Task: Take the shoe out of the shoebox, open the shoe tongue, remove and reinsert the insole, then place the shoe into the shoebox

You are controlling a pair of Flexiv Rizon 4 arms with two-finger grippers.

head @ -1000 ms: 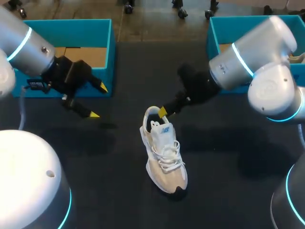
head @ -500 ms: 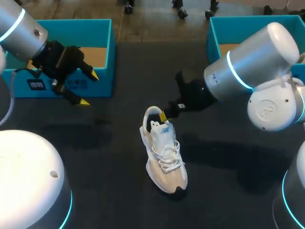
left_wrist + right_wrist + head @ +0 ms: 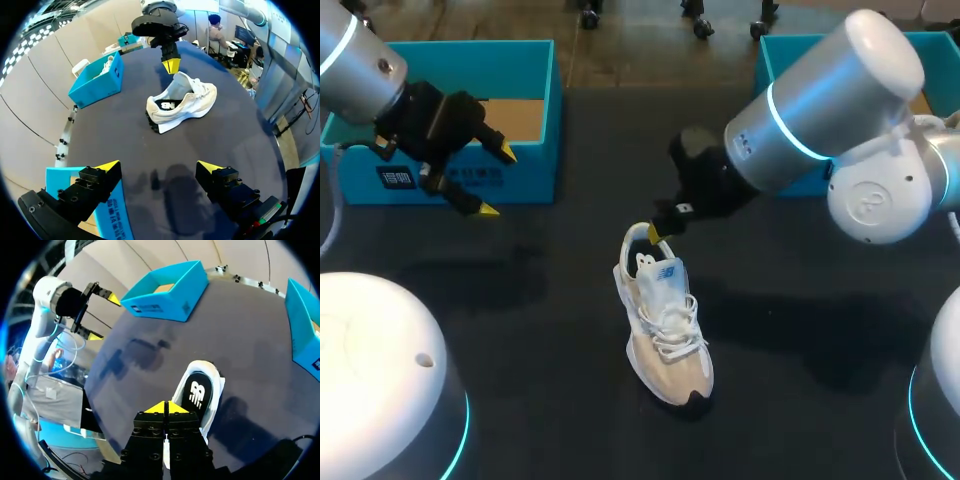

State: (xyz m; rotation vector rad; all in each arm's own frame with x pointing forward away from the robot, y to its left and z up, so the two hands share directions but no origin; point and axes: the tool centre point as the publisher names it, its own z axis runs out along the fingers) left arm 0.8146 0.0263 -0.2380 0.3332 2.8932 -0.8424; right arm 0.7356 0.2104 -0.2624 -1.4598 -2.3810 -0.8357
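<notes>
A white and beige shoe (image 3: 665,330) stands upright mid-table, toe toward the near edge, its dark insole (image 3: 196,392) showing through the opening. My right gripper (image 3: 657,234) is shut, its yellow tips pressed together at the heel rim; nothing shows between them (image 3: 165,407). From the left wrist view, the right gripper (image 3: 171,65) hangs just above the shoe (image 3: 182,102) at its heel. My left gripper (image 3: 496,181) is open and empty in front of the left shoebox (image 3: 535,60), well apart from the shoe; its fingers (image 3: 159,166) stand wide.
The blue left shoebox (image 3: 165,295) sits at the back left with a bare cardboard floor. A second blue box (image 3: 775,70) at the back right holds another white shoe (image 3: 105,62). Dark tabletop surrounds the shoe on all sides.
My right gripper closed its fingers at the shoe's heel and its arm swung slightly left. My left arm drew back and up toward the left shoebox, still open.
</notes>
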